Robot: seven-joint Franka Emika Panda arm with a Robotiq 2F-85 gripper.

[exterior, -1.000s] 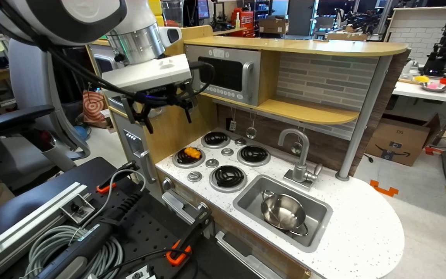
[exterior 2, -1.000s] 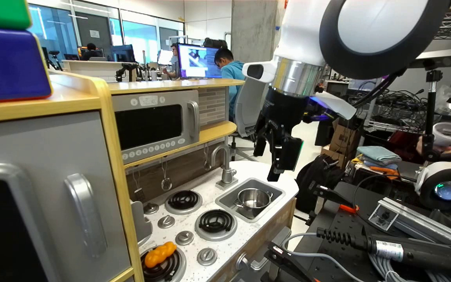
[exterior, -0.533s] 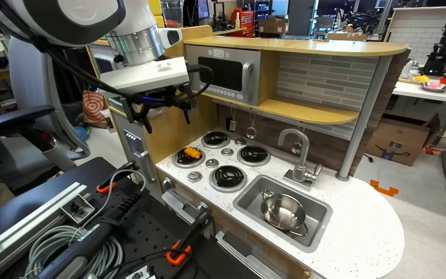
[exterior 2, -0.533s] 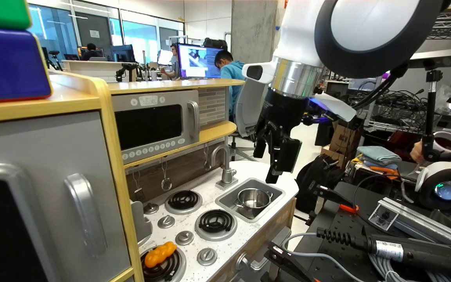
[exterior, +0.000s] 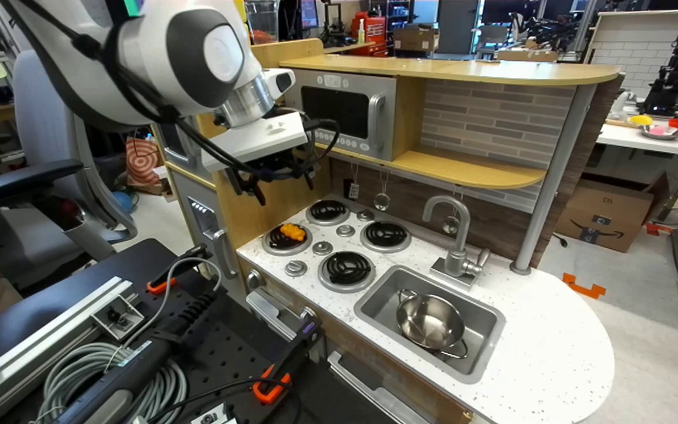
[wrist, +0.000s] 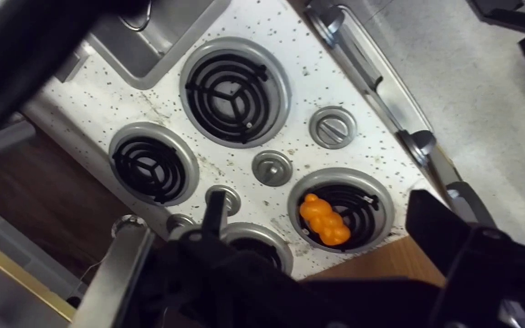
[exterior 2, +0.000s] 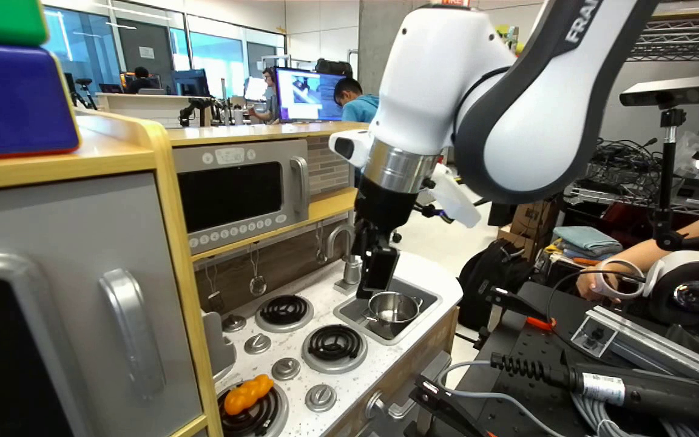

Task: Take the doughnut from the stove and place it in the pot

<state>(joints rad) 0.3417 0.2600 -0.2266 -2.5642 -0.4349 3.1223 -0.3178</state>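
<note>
The doughnut is an orange, lumpy, twisted toy in both exterior views [exterior: 293, 232] [exterior 2: 249, 394] and the wrist view [wrist: 325, 220]. It lies on one black burner of the white stove [exterior: 312, 259], by the wooden side panel. My gripper [wrist: 317, 193] is open and empty above the stove, its fingers [wrist: 214, 212] wide apart. In the wrist view the doughnut shows between them, lower down and apart from them. The shiny steel pot [exterior: 431, 323] stands in the sink; it also shows in an exterior view [exterior 2: 393, 308].
The grey sink [exterior: 492, 347] is beside the stove, with a faucet [exterior: 461, 235] behind it. A microwave [exterior: 339, 112] and a wooden shelf [exterior: 474, 168] overhang the back. A wooden side panel [exterior: 230, 218] rises beside the doughnut's burner. A black cart [exterior: 239, 330] with cables stands in front.
My arm and gripper have moved over the stove, right in one exterior view, left and down in the other. The doughnut and pot have not moved. A person's hand with a white controller is more visible.
</note>
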